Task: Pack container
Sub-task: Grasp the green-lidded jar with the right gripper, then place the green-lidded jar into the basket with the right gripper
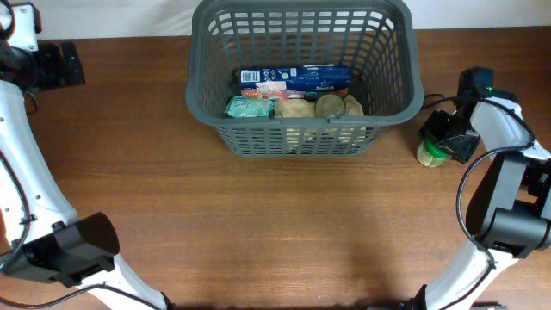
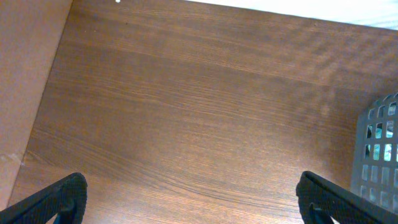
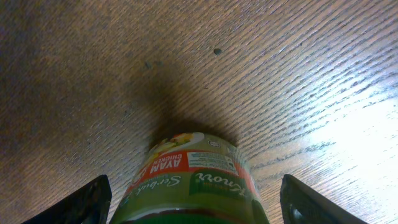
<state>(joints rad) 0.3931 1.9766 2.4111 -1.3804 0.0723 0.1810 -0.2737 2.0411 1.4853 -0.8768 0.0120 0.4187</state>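
Note:
The container (image 1: 392, 60) is a dark grey slotted basket at the top middle of the table. Inside lie a blue packet (image 1: 297, 79), a teal packet (image 1: 248, 107) and several tan items (image 1: 297, 109). Its corner shows in the left wrist view (image 2: 379, 149). A green-lidded jar (image 1: 430, 154) stands on the table right of the container. In the right wrist view the jar (image 3: 193, 180) sits between my open right gripper (image 3: 193, 199) fingers, with gaps on both sides. My left gripper (image 2: 193, 199) is open and empty over bare table, far left of the container.
The left arm's base and links (image 1: 60, 250) run down the left side. The right arm (image 1: 508, 189) curves along the right edge. A black mount (image 1: 60, 65) sits at the top left. The table's back edge (image 2: 249, 7) lies beyond the left gripper.

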